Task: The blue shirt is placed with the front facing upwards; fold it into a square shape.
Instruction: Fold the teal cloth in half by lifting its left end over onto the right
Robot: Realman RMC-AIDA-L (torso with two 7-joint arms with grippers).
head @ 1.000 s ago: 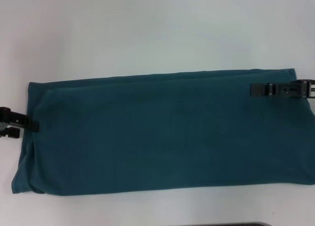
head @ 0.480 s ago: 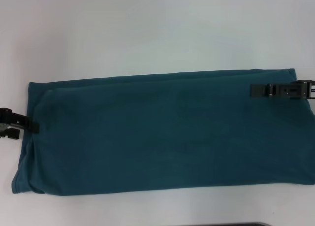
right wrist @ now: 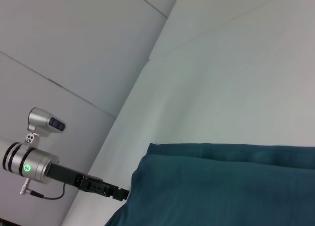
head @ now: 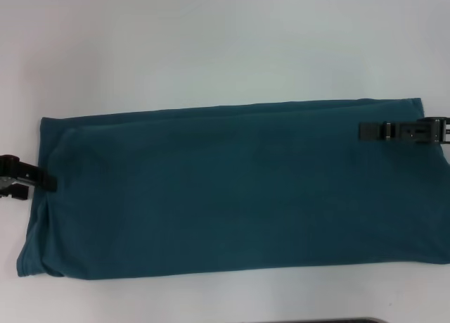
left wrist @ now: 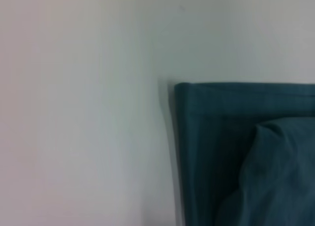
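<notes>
Your blue shirt (head: 232,189) lies flat on the white table (head: 211,41) as a long band, long axis running left to right across the head view, its right end passing out of the picture and its left end squared off with a small rounded bulge at the near-left corner. Only plain teal cloth faces up; no lettering or tag shows. A faint fold line runs along the far edge, and the left wrist view shows a hemmed corner (left wrist: 197,103) with a looser layer of cloth puffed up over it. The left gripper (head: 28,179) sits at the shirt's left edge, about mid-height, its tip touching the cloth; its jaws are partly open. The right gripper (head: 380,131) reaches in over the far-right part of the shirt, held above the cloth; its jaw state cannot be read. From the right wrist view you see the left gripper (right wrist: 110,190) at the shirt's (right wrist: 221,186) far end. Compared with a second ago, almost nothing differs: shirt outline unchanged, both grippers shifted only a hair.
</notes>
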